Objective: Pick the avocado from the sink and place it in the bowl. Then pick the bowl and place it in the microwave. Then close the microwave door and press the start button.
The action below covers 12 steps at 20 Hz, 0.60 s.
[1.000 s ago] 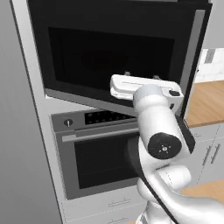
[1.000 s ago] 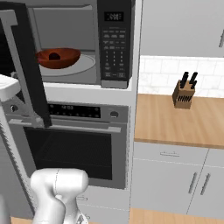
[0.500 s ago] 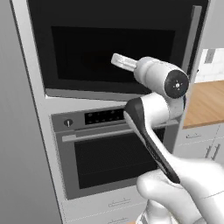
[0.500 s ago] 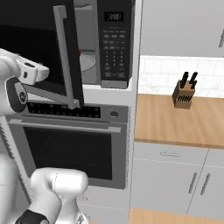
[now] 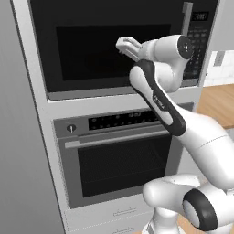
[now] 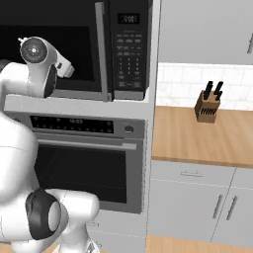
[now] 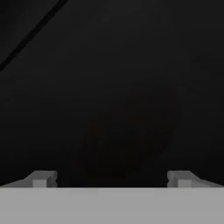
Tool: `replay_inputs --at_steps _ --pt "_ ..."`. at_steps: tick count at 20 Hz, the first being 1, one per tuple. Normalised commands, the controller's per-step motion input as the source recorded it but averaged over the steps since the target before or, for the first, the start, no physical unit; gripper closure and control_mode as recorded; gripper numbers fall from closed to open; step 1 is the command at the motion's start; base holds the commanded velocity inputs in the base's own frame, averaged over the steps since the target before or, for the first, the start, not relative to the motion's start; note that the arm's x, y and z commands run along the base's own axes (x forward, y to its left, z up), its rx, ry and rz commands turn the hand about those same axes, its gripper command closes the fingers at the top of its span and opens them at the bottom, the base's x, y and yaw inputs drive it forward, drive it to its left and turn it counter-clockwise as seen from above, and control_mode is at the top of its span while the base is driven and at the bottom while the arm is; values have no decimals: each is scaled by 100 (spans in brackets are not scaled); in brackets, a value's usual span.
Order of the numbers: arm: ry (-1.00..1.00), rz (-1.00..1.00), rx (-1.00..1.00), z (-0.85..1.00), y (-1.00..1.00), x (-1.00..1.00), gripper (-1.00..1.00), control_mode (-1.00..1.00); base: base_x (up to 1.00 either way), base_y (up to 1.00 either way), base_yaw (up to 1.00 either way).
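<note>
Microwave door [image 5: 119, 45]: broad black panel with dark glass window, lying flush with the microwave [image 6: 84, 47] front; reads as shut in both base views. Slim silver vertical handle [image 5: 186, 18] runs down its right edge, next to the keypad.
Keypad panel [image 6: 128, 49]: dark, to the right of the door; small display [image 6: 128, 19] at top, rows of small buttons below. No part of the arm touches it.
Gripper [image 5: 124, 45]: pale hand held up against the door glass, roughly mid-window, pointing into the door. In the hand view [image 7: 111, 179] the two finger tips stand far apart at the lower corners, nothing between them: claw spread wide, holding nothing.
Hand view ahead: near-uniform black glass, one faint diagonal line at upper left; contact with the glass cannot be told.
Arm: rises from the base, elbow bent in front of the oven, wrist level with the microwave window.
Bowl and avocado: behind the dark door glass nothing can be made out.
Oven [image 5: 119, 160]: steel, directly under the microwave, horizontal handle [image 5: 114, 138], control strip with a knob at left; door shut.
Counter [image 6: 202, 136]: wooden top to the right of the oven column, white tile behind.
Knife block [image 6: 207, 105]: stands upright at the back of the counter, dark handles up.
Cabinets: grey doors and drawers under the counter.
</note>
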Motion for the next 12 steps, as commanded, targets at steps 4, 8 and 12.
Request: replay_inputs --at_steps 4,8,12 --pt "9 14 15 -10 0 72 -100 -100 0 0 0" --pt "-1 9 9 -29 3 43 -100 -100 0 0 0" --pt "-17 1 5 -58 -12 -59 -100 -100 0 0 0"
